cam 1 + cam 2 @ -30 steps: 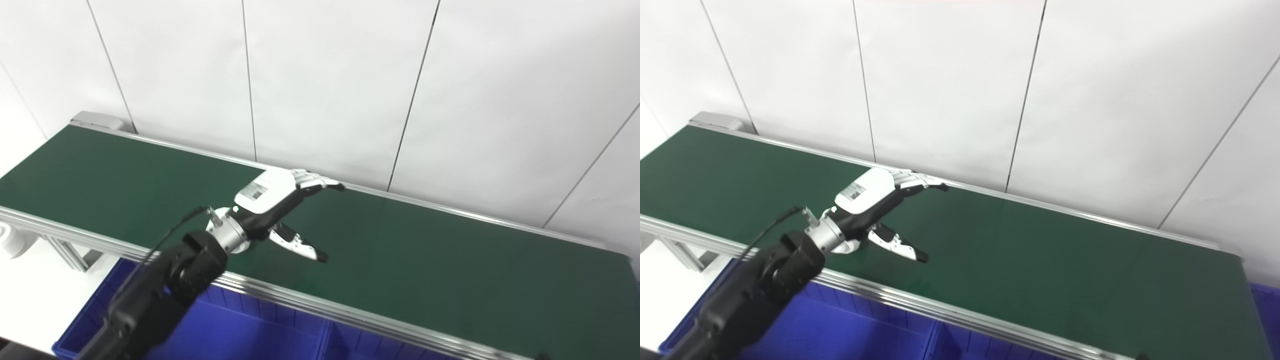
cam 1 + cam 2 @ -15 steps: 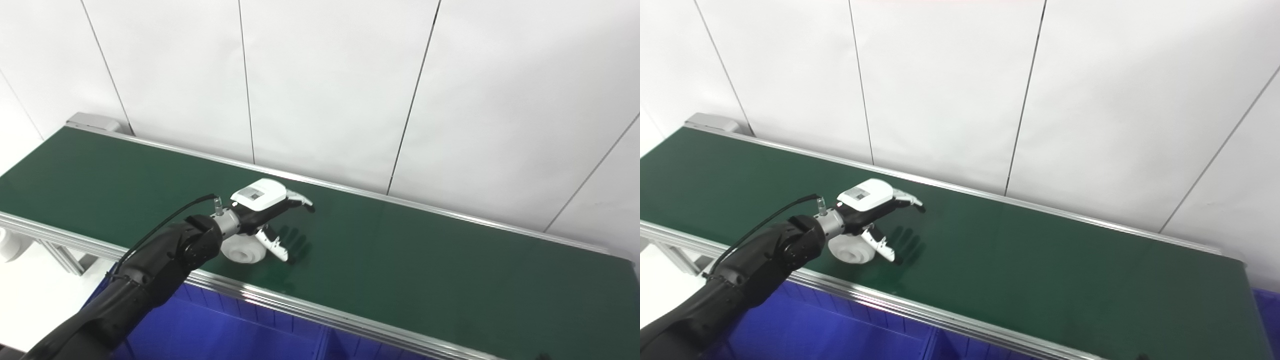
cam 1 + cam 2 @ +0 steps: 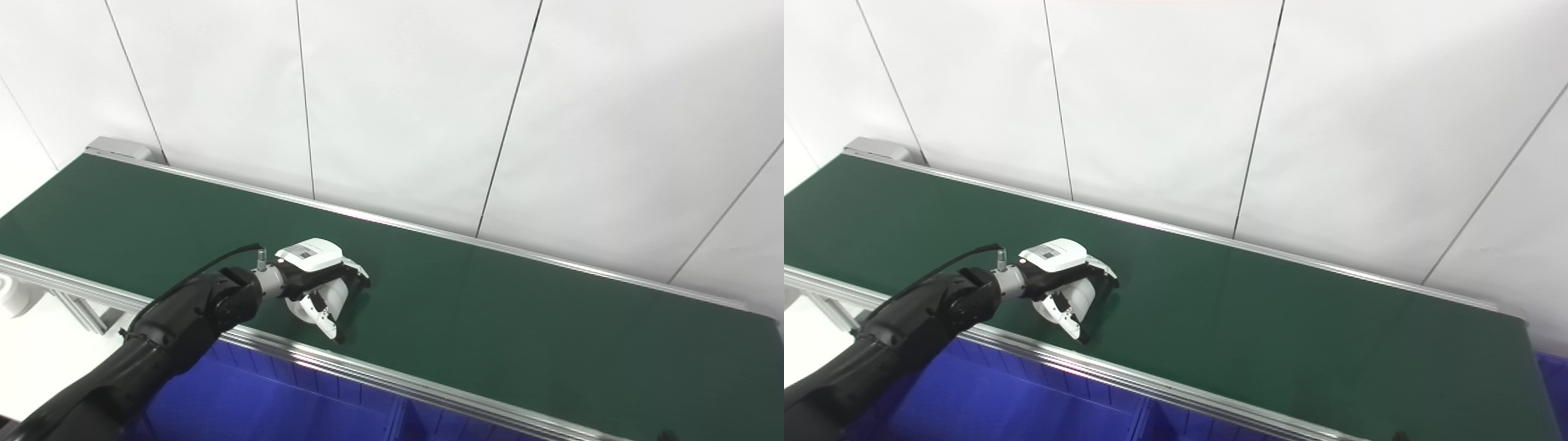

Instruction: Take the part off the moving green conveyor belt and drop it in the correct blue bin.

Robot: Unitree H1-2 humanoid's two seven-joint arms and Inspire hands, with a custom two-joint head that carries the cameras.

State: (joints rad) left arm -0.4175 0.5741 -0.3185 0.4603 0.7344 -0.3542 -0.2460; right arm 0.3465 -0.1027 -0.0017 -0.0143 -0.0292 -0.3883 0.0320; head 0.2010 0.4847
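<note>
The left hand [image 3: 318, 278] is reaching over the near half of the green conveyor belt [image 3: 490, 318], its black arm [image 3: 177, 324] entering from the lower left corner and crossing the belt's near aluminium rail [image 3: 380, 376]. The hand is held palm-down above the belt surface, with its white back plate facing upward. Its fingers [image 3: 358, 275] are curling down on the far side of a white round part [image 3: 315, 300], while the thumb [image 3: 324, 321] is angling down on the near side, so the fingers and thumb are wrapping around the part. The part is sitting on the belt under the palm, close to the near rail, and it is mostly covered by the hand; its exact shape cannot be determined. Whether the part is being lifted clear of the belt cannot be told from either view. Blue bins [image 3: 275, 404] are standing below and in front of the near rail, with a divider wall [image 3: 1142, 422] separating two compartments. A white panelled wall [image 3: 398, 104] is running behind the belt's far rail. The right hand is not appearing in either view.
</note>
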